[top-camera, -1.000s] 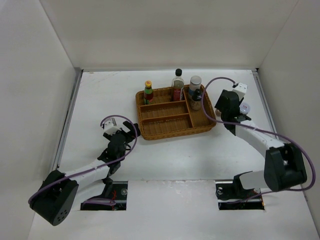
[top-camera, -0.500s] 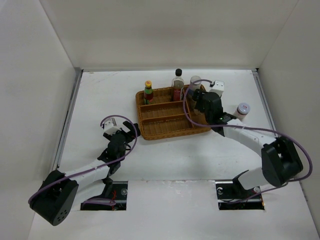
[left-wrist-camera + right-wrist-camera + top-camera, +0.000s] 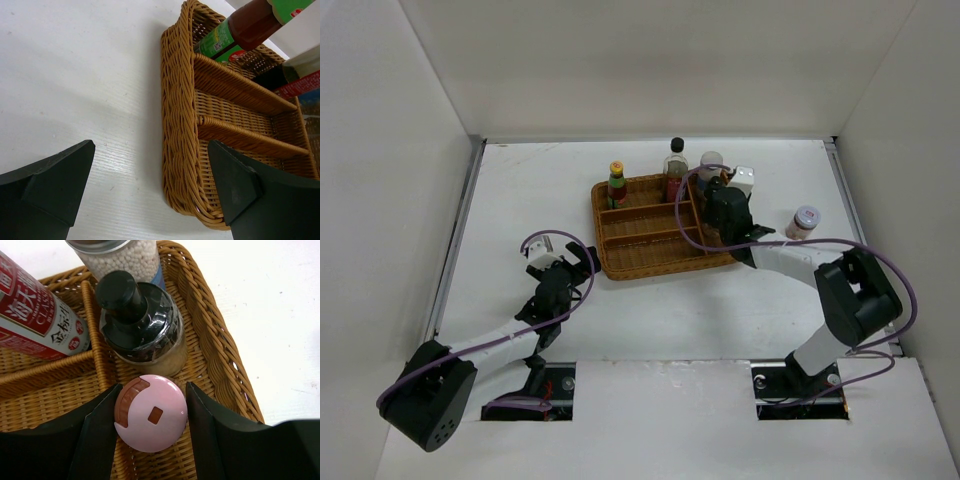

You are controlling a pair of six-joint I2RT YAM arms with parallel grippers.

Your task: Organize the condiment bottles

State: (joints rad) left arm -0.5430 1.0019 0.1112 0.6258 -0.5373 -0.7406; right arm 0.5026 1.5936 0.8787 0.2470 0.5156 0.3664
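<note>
The pink-capped jar (image 3: 151, 413) is what I'm handling: my right gripper (image 3: 152, 402) is clamped on it, one finger against each side of the cap. It hangs over the right-hand compartment of the wicker tray (image 3: 650, 262); I cannot tell whether its base touches the tray floor. Just beyond it in the same compartment stands the dark-capped jar (image 3: 140, 322), and behind that the grey-lidded jar (image 3: 122, 257), filled with small white beads. Across the divider to the left the glass bottle (image 3: 37, 315) with its red label stands in the back compartment, its black cap visible from above. The red sauce bottle (image 3: 617, 185) with the yellow cap stands in the tray's far left corner. One small pale jar (image 3: 804, 222) stands on the table (image 3: 520, 190), to the right of the tray and apart from it.

My left gripper (image 3: 150, 180) sits low near the tray's near left corner, fingers spread wide with nothing between them.
</note>
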